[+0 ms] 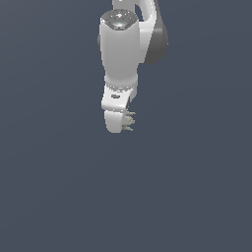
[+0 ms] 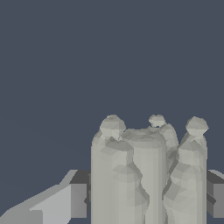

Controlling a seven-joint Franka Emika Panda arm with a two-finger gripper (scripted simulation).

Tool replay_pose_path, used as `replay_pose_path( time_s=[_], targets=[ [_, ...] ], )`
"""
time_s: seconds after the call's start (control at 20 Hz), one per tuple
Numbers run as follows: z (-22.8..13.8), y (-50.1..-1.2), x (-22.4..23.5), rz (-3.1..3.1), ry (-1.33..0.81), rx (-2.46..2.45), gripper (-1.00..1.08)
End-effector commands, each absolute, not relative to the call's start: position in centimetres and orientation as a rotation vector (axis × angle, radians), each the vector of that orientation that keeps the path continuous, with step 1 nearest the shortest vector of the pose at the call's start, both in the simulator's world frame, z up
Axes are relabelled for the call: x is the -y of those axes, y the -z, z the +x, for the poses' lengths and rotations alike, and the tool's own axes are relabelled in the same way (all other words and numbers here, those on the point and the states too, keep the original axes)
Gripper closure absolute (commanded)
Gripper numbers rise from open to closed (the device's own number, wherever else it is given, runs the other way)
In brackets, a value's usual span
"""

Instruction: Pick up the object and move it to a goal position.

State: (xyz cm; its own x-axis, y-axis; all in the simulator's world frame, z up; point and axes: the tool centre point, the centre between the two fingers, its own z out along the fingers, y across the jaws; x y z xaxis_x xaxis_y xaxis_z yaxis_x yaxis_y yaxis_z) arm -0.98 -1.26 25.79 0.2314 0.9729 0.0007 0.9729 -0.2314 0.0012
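Observation:
The object (image 1: 129, 120) is a tiny pale grey-beige item with spiky edges, showing at the exterior view's right side of the white gripper (image 1: 118, 123). The gripper hangs below the white arm and looks lifted off the floor. In the wrist view the object (image 2: 144, 170) fills the lower middle as several knobbed pale columns, and a finger (image 2: 57, 203) presses against one flank while the other finger (image 2: 215, 197) sits at the opposite flank. The gripper (image 2: 146, 199) is shut on the object.
A plain dark blue-grey floor (image 1: 187, 197) surrounds the arm on all sides. The arm's white and dark grey links (image 1: 147, 39) rise above the gripper. No other objects or goal marker show.

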Motion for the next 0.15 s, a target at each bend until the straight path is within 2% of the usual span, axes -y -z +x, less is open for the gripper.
replay_pose_path(
  time_s=[0.0, 0.1],
  targets=[
    [-0.99, -26.26, 1.27, 2.466, -0.001, -1.947, 1.08],
    [-0.95, -26.31, 1.31, 2.466, 0.000, -1.946, 1.08]
  ],
)
